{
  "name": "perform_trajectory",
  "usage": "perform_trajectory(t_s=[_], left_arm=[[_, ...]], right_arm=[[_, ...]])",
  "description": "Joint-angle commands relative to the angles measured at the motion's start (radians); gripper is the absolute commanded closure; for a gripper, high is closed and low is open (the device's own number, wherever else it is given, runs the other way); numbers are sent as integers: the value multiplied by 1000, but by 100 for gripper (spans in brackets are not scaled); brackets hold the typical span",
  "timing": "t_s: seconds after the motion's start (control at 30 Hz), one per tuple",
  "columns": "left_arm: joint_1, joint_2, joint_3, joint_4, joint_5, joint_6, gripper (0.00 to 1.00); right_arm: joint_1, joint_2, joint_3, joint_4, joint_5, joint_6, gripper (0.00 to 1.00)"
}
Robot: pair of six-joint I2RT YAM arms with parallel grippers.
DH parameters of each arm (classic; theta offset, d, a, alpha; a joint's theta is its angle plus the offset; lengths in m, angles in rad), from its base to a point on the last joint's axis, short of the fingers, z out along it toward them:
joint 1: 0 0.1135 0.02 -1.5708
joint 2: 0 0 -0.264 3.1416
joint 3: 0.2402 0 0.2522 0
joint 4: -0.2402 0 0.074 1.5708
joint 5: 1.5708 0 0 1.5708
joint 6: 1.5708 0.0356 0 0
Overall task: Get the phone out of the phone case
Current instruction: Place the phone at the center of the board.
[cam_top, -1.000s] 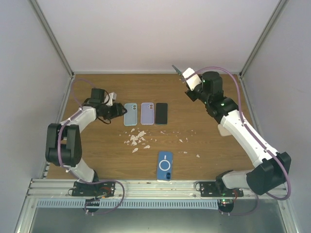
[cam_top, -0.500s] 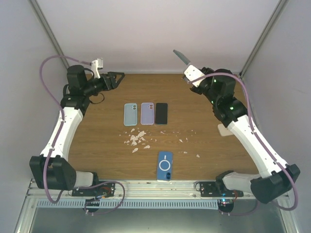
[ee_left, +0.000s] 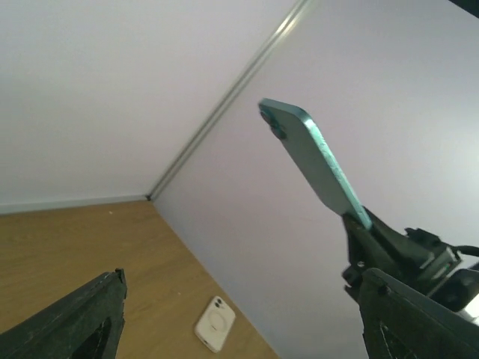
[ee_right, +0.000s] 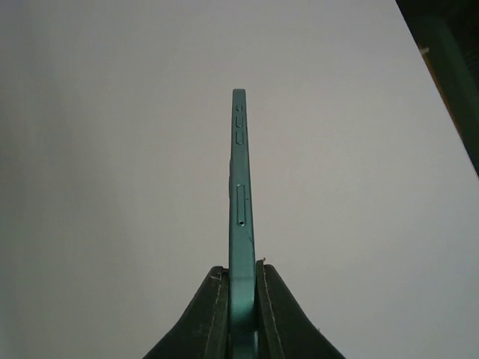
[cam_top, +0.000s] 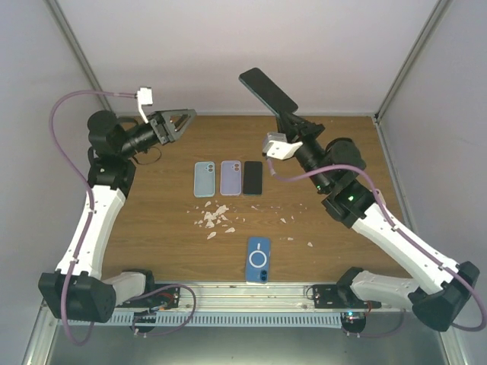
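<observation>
A wooden table [cam_top: 152, 228] is sitting between plain white walls. At 10 o'clock the left gripper [cam_top: 181, 122] is hovering above it, its fingers spread wide and holding nothing. At the centre a pale blue case [cam_top: 203, 179], a lilac case [cam_top: 230, 177] and a black phone [cam_top: 253, 177] are lying side by side; whether the cases are holding anything cannot be told. Crumbs [cam_top: 215, 217] are scattered below them, and a blue case [cam_top: 258, 259] is lying at 6 o'clock. At 1 o'clock the right gripper [cam_top: 293, 120] is clamping the teal phone [cam_top: 268, 91] aloft by its lower end, its edge buttons showing.
</observation>
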Motion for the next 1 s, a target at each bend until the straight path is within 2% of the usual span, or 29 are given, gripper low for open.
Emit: perform_trajectory(t_s=[0.0,0.13,0.27,0.5,0.67,0.97], left_arm=[[-12,-54,-94,202,76,-171,15],[-16,-65,-152,258,80,-268,14],[-27,-56,-178,286,78,-327,14],[-119,1,-120,260,52,-290,17],[-167,68,-84,231,23,-302,22],[-233,152,-34,296,17,-327,35]], right_arm=[[72,-23,-55,226,85,-215,100],[126,-25,-139,326,103,-344,100],[158,-21,-191,369,106,-405,99],[202,1,-250,455,105,-505,99],[224,17,-280,516,106,-555,100],[230,29,-317,563,99,-594,100]])
